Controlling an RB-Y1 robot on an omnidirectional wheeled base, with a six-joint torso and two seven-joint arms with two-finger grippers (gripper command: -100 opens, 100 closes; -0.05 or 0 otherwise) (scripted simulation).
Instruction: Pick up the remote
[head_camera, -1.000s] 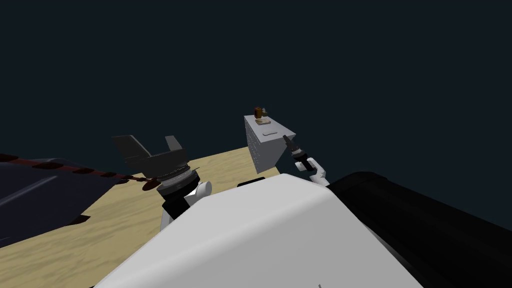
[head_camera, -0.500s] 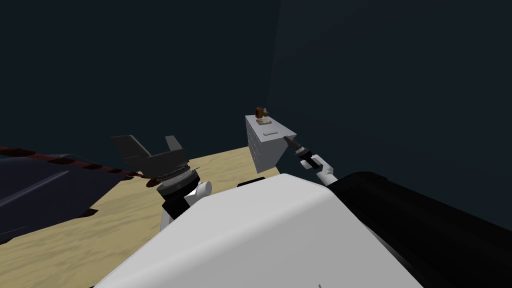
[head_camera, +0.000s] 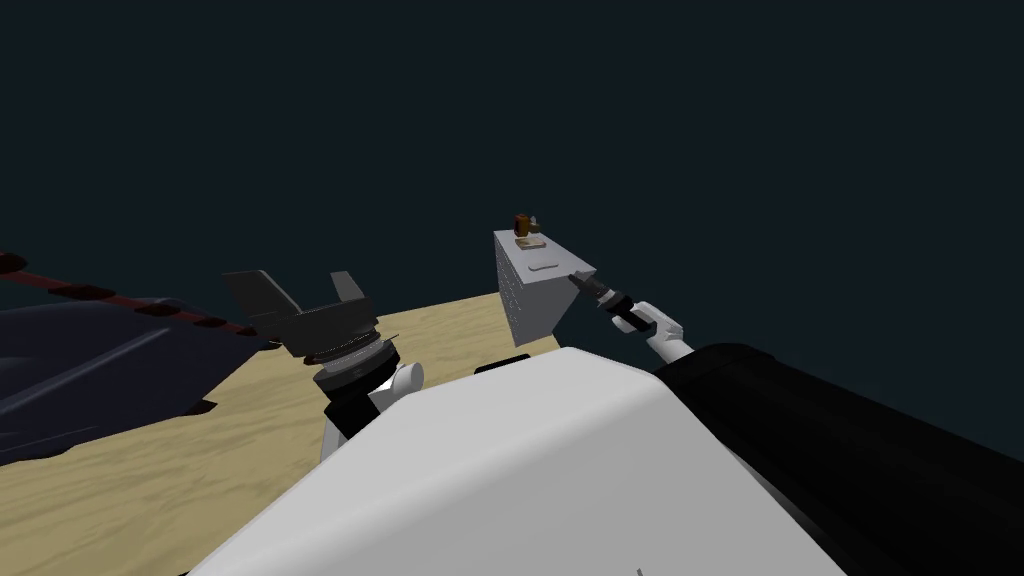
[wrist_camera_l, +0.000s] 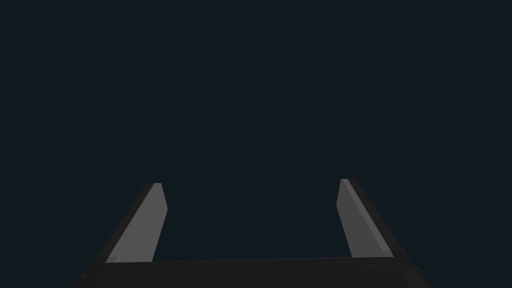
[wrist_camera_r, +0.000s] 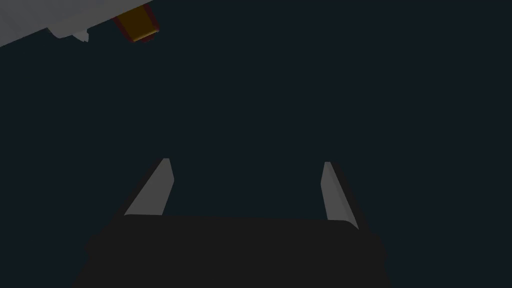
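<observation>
A small light grey cabinet (head_camera: 535, 300) stands on the floor ahead. On its top lies a pale, flat, oblong thing, the remote (head_camera: 543, 267). Behind it sit a tan flat item (head_camera: 530, 243) and an orange-brown object (head_camera: 520, 222), which the right wrist view catches as the orange-brown object (wrist_camera_r: 136, 22) beside the grey cabinet top (wrist_camera_r: 30, 17). My right gripper (head_camera: 577, 277) (wrist_camera_r: 246, 161) is at the cabinet's near right corner, just beside the remote, open and holding nothing. My left gripper (head_camera: 300, 287) (wrist_camera_l: 250, 182) hangs open over the floor to the left, away from the cabinet.
A dark blue bed cover (head_camera: 90, 360) with a red-trimmed edge lies at the left. Tan wooden floor (head_camera: 200, 450) runs between it and the cabinet. A black area (head_camera: 860, 450) spreads at the right. Dark walls close the room behind.
My right forearm has swung out to the right while its gripper stays at the cabinet's near corner. The view has shifted a little, so the bed slid right and up. The left arm is unmoved.
</observation>
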